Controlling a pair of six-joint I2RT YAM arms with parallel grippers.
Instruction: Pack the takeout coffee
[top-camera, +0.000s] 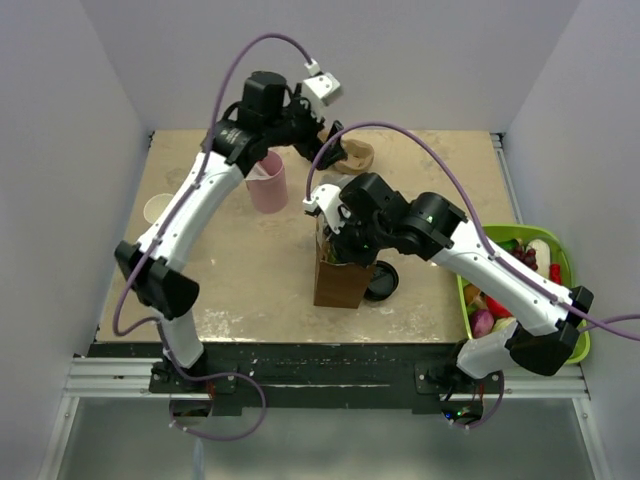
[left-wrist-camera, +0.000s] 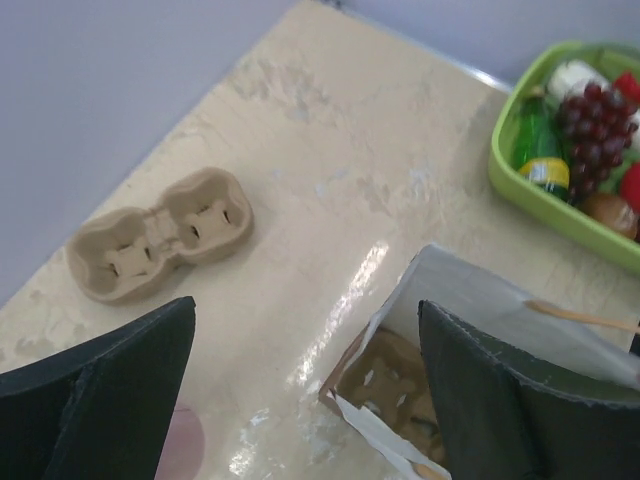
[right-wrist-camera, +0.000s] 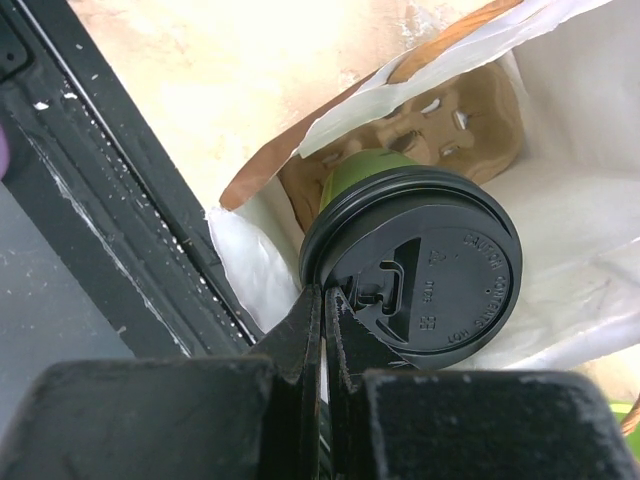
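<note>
Step in hand: placing the cup in the bag. The right gripper (right-wrist-camera: 325, 300) is clenched on the takeout coffee (right-wrist-camera: 420, 270), with its fingers pinching the rim of the black lid on the near side. The cup hangs inside the mouth of the brown paper bag (top-camera: 340, 285), which stands upright mid-counter (top-camera: 250, 290). Only a sliver of cup wall shows under the lid, and it looks greenish in the wrist view. A pulp cup carrier (right-wrist-camera: 450, 125) lies at the bottom of the bag, and the cup is over its near well. I cannot tell whether the base is seated or just above it.

The left gripper (left-wrist-camera: 305, 310) is released, jaws wide and holding nothing. It hovers at the far side of the counter, above the gap between the bag mouth and a second cup carrier (left-wrist-camera: 160, 235) lying on the counter.

Other things:
- The pink cup (top-camera: 267, 182) is far-left of the bag.
- A stack of white cups (top-camera: 157, 208) is at the left edge.
- A loose black lid (top-camera: 382, 280) touches or sits just beside the bag's right side.
- The green basket (left-wrist-camera: 540, 190) of fruit is at the right.

Progress: near the end, though the cup has not been let go.

Next move, as a guess: lower it straight down until the base sits in the carrier well, then open the fingers. The arm should withdraw vertically so the fingers don't catch the lid rim or the bag's paper edge. The pinch is on the lid only, so a tilt could pop the lid off or tip the cup.
</note>
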